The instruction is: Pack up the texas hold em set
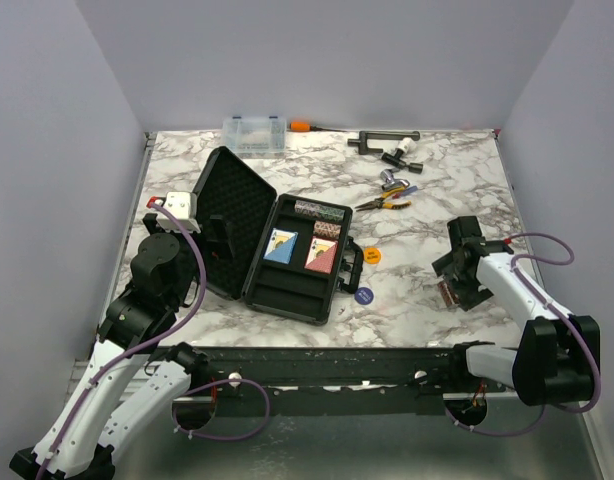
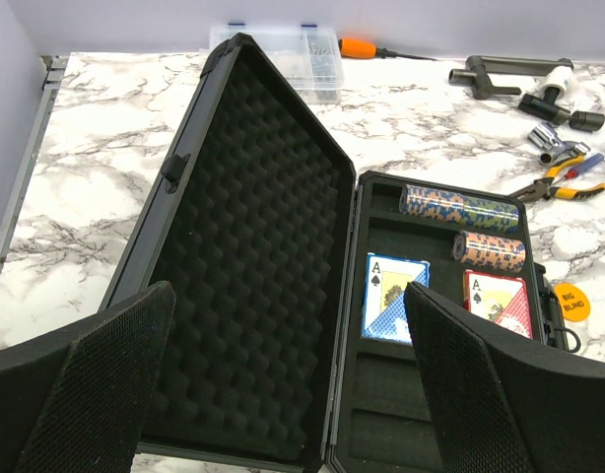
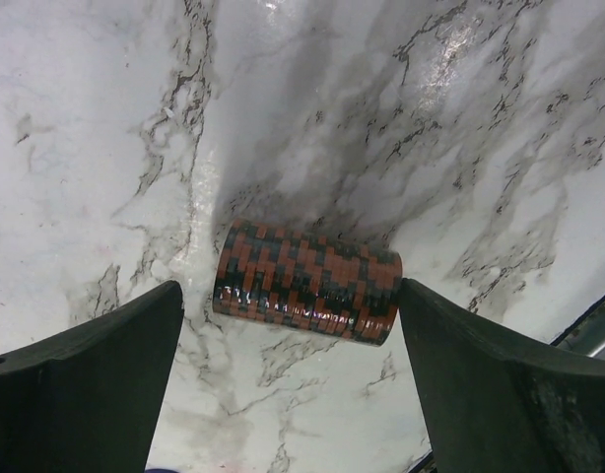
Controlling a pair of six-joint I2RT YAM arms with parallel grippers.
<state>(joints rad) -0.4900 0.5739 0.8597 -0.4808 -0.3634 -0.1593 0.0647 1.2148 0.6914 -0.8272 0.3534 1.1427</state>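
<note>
The black foam-lined case point(image 1: 287, 298) lies open left of centre, its lid point(image 2: 243, 246) tipped back. Inside lie a blue deck point(image 2: 393, 296), a red deck point(image 2: 500, 301) and three chip rolls point(image 2: 458, 207) point(image 2: 490, 250). An orange disc point(image 1: 372, 256) and a blue disc point(image 1: 363, 295) rest on the table just right of the case. By the lid's outer edge hangs my left gripper point(image 2: 288, 296), open and empty. Another brownish chip roll point(image 3: 307, 283) lies on the marble at the right. My right gripper point(image 3: 291, 296) straddles it, open, a finger beyond each end.
Along the back edge stand a clear organiser box point(image 1: 254, 132), an orange-handled screwdriver point(image 1: 302, 126) and a black bar tool point(image 1: 382, 138). Yellow-handled pliers point(image 1: 387, 203) and small metal parts lie behind the discs. Walls close in the table on three sides.
</note>
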